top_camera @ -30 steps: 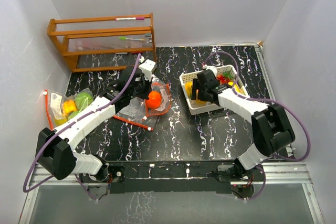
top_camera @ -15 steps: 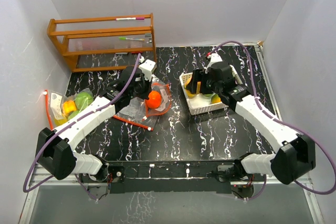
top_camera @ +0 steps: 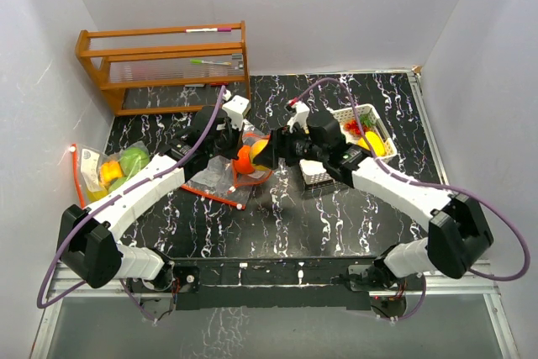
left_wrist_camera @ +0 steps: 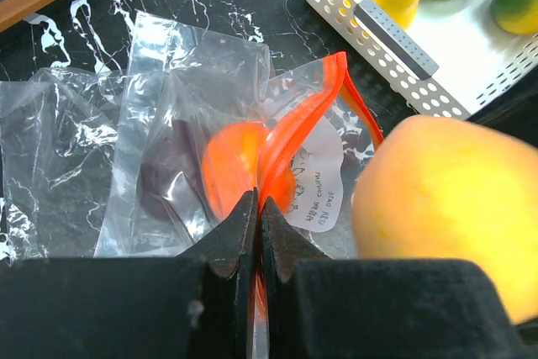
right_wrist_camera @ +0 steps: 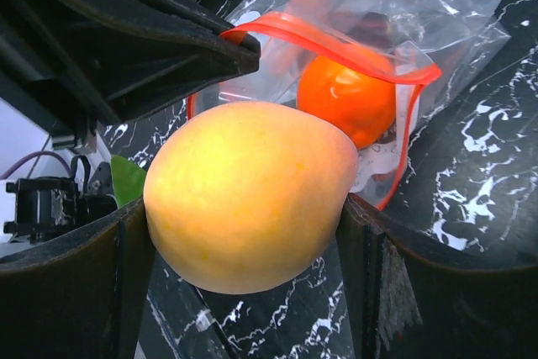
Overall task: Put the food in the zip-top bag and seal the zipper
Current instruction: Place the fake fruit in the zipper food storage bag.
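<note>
1. Now away from white basket (top_camera: 318,176), at zip-top bag (left_wrist_camera: 168,115) mouth: right gripper (top_camera: 271,149), clamped wide on yellow mango (right_wrist_camera: 252,191).
2. Unmoved: left gripper (left_wrist_camera: 256,208), pinched tight on red zipper rim (left_wrist_camera: 313,100); orange fruit (left_wrist_camera: 231,166) inside bag.
3. On bag, white label (left_wrist_camera: 324,170): print illegible.

The only writing you can find is on the white label (left_wrist_camera: 324,166), which sits on the clear wall of the zip-top bag (left_wrist_camera: 181,115), just beside its red zipper strip (left_wrist_camera: 282,145). In the left wrist view you see a few short lines of small dark print on it, turned sideways to the camera. The letters are too small and soft to read with confidence. In the right wrist view that label is only a pale patch below the orange fruit (right_wrist_camera: 345,98) inside the bag, with no legible characters. From the top view you can read nothing.
</note>
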Available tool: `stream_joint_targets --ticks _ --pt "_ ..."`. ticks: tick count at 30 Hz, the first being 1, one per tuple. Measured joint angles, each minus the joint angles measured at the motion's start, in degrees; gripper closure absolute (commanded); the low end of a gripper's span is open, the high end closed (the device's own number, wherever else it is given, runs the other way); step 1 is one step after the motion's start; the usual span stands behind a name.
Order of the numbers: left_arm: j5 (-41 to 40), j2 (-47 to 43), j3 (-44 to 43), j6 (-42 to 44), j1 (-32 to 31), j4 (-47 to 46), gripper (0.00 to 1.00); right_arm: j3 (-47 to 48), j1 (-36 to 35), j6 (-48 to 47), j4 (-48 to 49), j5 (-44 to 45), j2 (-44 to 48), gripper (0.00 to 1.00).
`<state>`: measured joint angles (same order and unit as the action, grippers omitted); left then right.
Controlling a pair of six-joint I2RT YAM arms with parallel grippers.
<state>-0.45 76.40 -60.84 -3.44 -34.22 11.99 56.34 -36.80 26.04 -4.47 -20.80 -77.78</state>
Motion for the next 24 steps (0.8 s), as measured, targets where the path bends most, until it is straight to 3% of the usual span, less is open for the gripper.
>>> stream_joint_targets --ticks 12,15,18,19,24 --pt "0.5 0.0 0.0 0.0 0.1 0.0 1.0 0.3 -3.9 4.0 6.0 6.2 -13.3 0.47" --pt "0.5 0.0 0.0 0.0 0.3 0.0 1.0 2.9 -5.1 4.5 6.2 7.0 -18.1 0.35" --pt "0.5 0.0 0.0 0.0 0.4 0.0 1.0 6.3 -7.1 4.6 6.3 7.8 -21.6 0.17" --pt "0.5 0.0 0.0 0.0 0.5 0.0 1.0 7.1 -8.0 4.7 6.3 7.9 -22.1 0.06" --pt "-0.3 -0.1 0.0 0.3 1.8 0.3 1.0 8.0 -10.1 5.3 6.1 9.4 -22.1 0.02"
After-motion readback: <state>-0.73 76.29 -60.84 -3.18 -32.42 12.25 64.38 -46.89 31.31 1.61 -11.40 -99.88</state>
